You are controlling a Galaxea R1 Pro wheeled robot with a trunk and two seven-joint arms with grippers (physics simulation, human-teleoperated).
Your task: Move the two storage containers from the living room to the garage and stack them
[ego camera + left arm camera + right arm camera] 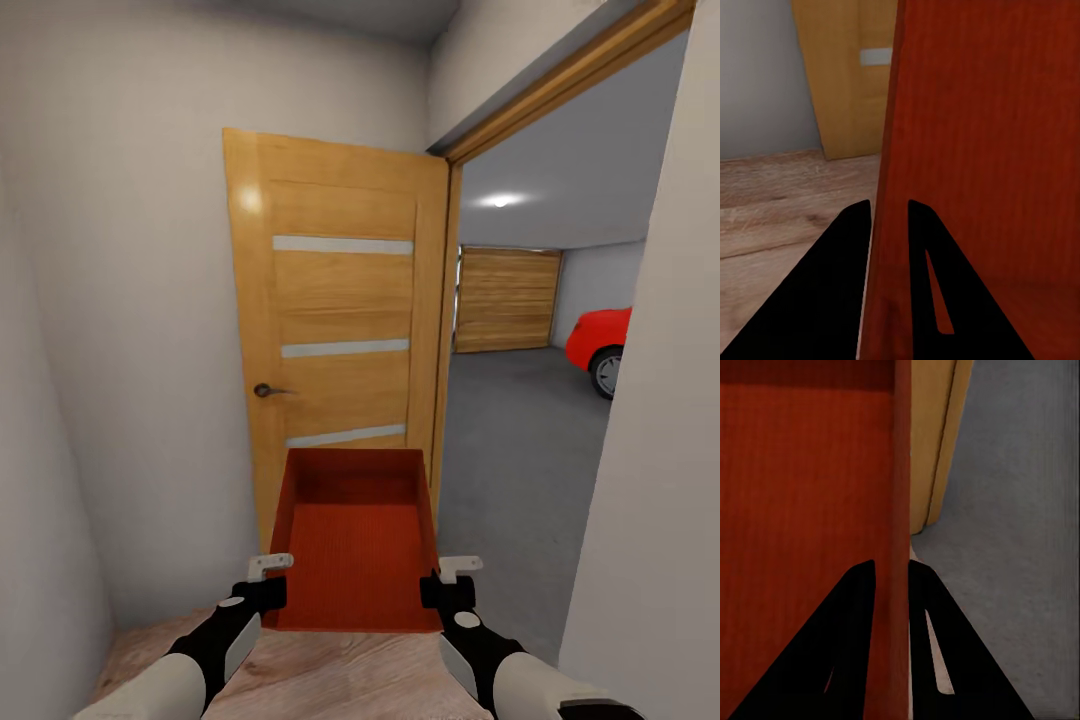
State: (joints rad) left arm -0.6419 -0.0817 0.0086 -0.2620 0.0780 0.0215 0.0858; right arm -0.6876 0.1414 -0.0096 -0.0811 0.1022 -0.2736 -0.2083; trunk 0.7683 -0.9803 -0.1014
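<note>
**Container carried at the garage doorway, both tools pinching its side walls**

We see both arms reaching forward from the bottom of the head view, forearms angled inward, wrists level. The left tool (268,578) pinches the left wall of the orange-red storage container (356,545); the left wrist view shows one finger (832,300) outside the wall and the other inside. The right tool (448,580) pinches the right wall likewise, its fingers (844,652) straddling the thin wall. The container is held between the arms, open side up, above the light wood planks (330,680), just before the open wooden door (340,330).

Through the doorway we note the dark grey floor (510,450), a slatted panel door (507,300) and a red car (603,345) cut off by the wall. The container's near edge is plainly visible.
</note>
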